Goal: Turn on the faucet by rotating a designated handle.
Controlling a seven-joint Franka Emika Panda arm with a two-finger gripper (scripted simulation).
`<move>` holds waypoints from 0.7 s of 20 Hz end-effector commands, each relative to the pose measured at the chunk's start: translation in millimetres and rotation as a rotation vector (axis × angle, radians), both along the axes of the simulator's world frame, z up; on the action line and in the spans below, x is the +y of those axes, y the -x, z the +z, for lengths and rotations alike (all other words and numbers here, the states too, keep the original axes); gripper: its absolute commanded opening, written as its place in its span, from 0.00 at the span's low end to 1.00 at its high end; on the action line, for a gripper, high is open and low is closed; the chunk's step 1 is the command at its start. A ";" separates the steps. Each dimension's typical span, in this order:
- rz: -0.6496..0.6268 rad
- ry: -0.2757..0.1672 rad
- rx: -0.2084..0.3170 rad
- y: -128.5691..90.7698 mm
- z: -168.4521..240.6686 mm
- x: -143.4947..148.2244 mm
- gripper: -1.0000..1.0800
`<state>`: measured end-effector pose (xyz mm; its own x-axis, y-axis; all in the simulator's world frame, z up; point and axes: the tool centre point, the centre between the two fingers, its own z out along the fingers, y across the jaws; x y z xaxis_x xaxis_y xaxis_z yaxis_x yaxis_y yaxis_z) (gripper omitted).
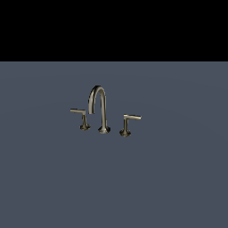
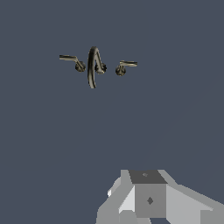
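The faucet [image 1: 102, 111] is a small brass-grey set standing on a flat grey-blue surface, with an arched spout in the middle. The handle [image 1: 127, 124] is the short post on the exterior view's right, and its thin bar juts right. From above, the wrist view shows the faucet [image 2: 92, 68] and the handle [image 2: 122, 68] far from the camera. Only pale grey blocks of my gripper [image 2: 148, 197] show, at that picture's edge, well away from the handle. Its fingertips are not visible. The arm does not appear in the exterior view.
A twin handle [image 1: 82, 119], with its bar jutting left, stands on the other side of the spout; the wrist view has this twin handle [image 2: 75, 62] too. The grey-blue surface [image 1: 178, 178] spreads all around the set, with a black band behind it.
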<state>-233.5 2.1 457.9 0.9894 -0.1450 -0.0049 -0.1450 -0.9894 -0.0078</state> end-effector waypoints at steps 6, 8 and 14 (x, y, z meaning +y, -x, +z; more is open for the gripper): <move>-0.161 0.000 0.001 -26.2 -35.9 12.9 0.00; -0.212 0.000 0.001 -34.9 -47.1 16.0 0.00; -0.364 -0.001 0.002 -62.2 -81.0 22.9 0.00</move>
<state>-178.2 23.4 385.7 0.8916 -0.4528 -0.0068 -0.4528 -0.8916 -0.0074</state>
